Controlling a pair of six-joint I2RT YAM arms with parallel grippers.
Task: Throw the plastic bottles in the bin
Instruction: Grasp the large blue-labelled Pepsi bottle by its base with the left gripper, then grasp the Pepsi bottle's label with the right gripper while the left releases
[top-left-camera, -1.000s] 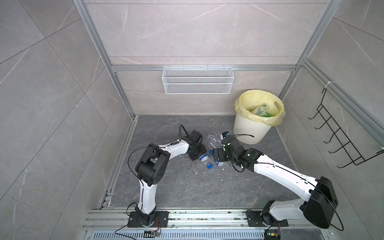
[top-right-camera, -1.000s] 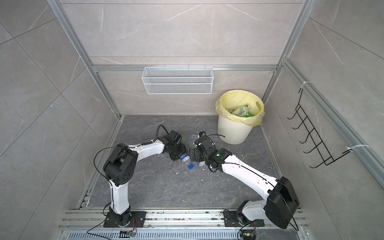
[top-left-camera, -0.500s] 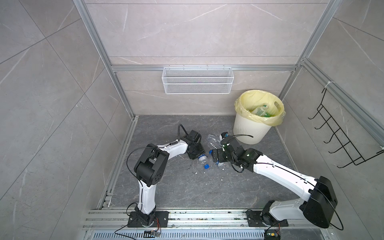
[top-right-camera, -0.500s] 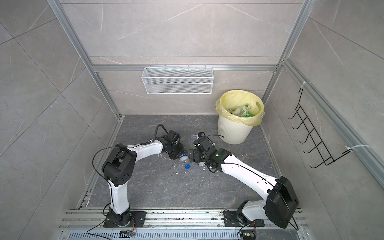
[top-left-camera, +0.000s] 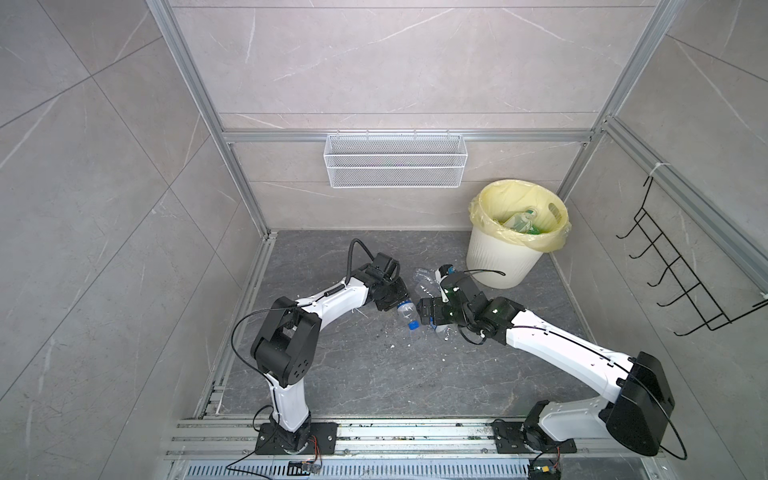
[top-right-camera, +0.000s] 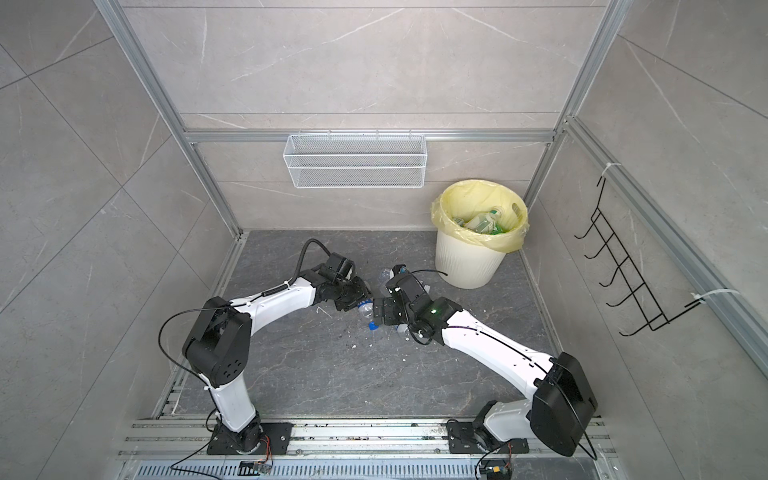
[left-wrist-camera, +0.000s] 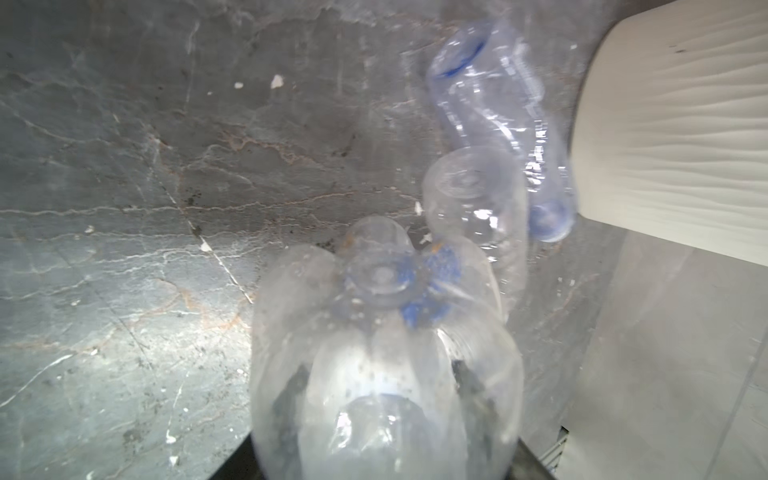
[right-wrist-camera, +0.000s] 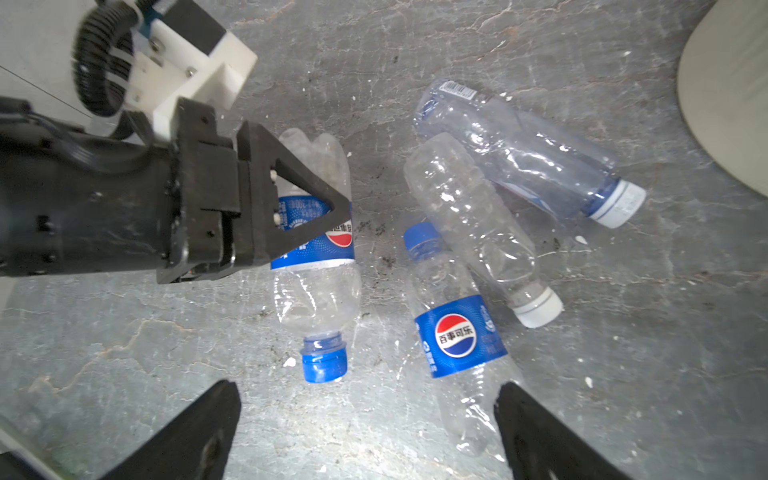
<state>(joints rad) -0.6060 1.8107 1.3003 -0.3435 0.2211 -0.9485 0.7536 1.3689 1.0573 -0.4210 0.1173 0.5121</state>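
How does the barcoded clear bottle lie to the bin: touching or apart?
Apart. The right wrist view shows a strip of bare grey floor between the barcoded clear bottle, at its capped end, and the bin.

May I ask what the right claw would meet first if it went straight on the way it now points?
Probably the loose Pepsi bottle lying on the floor: its clear base sits within the open right claw. Depth is unclear; bare floor may come first.

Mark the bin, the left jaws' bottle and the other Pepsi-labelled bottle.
bin (top-left-camera: 498, 262): in a top view, ribbed wall.
left jaws' bottle (right-wrist-camera: 318, 295): right wrist view, clear shoulder.
other Pepsi-labelled bottle (right-wrist-camera: 455, 336): right wrist view, blue label.
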